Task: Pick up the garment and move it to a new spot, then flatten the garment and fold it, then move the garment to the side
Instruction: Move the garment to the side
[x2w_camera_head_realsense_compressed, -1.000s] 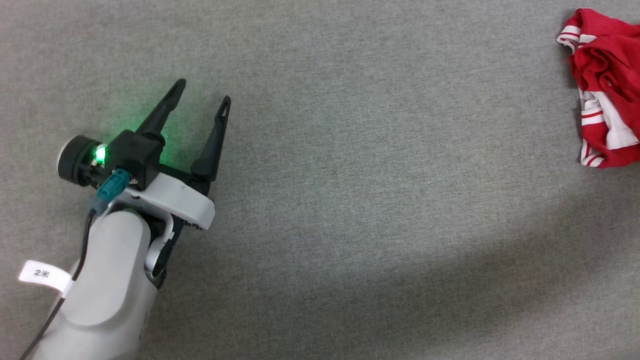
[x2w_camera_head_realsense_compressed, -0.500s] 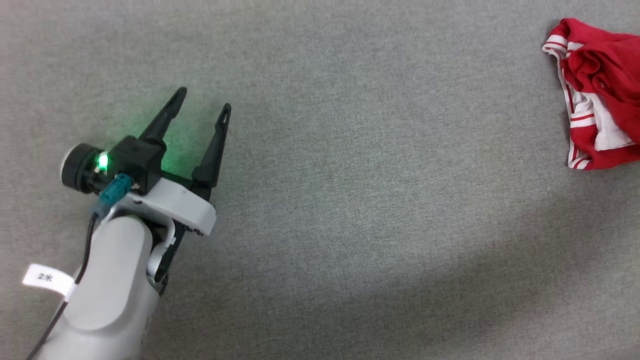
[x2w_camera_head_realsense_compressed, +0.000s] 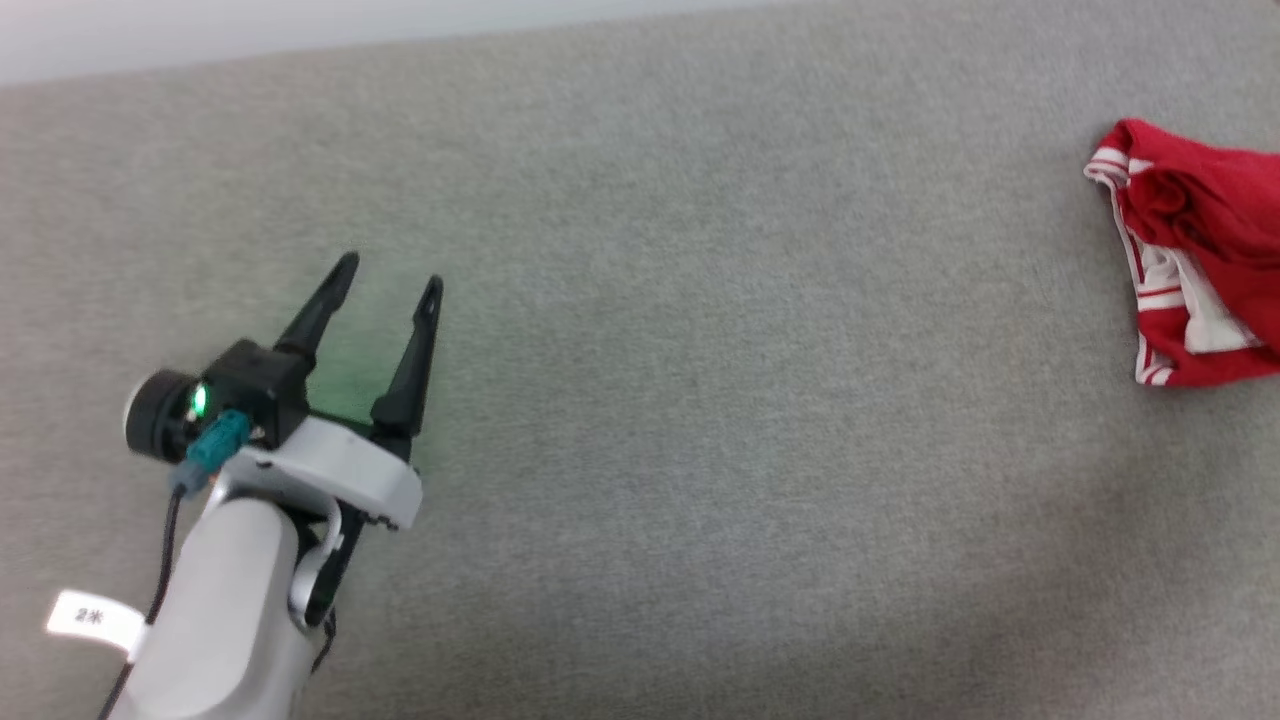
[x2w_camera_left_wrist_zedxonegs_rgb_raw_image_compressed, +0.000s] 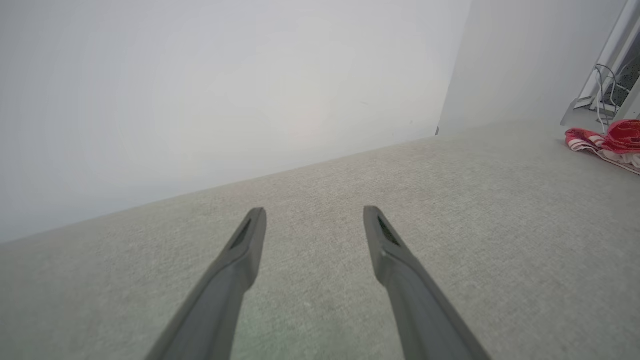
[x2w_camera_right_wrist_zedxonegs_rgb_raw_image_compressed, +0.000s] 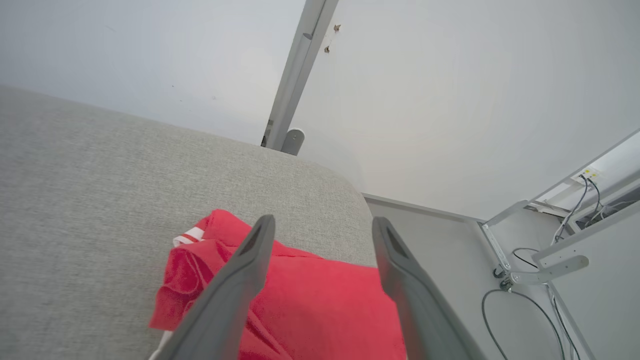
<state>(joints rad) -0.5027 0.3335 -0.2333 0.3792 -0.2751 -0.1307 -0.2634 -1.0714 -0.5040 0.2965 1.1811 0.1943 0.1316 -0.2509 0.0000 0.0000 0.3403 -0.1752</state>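
Grey fabric surface (x2w_camera_head_realsense_compressed: 700, 400): garment (x2w_camera_head_realsense_compressed: 1200, 260) bunched on it, long axis run roughly away from robot. Right gripper (x2w_camera_right_wrist_zedxonegs_rgb_raw_image_compressed: 322, 220) held just above garment, fingers spread, nothing gripped. Left gripper (x2w_camera_head_realsense_compressed: 388, 270) well left of garment, spread, empty. Right arm judged nearer.

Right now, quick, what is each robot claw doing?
Left gripper: open, holding nothing.
Right gripper: open, empty, by the crumpled red fabric garment with white striped trim.
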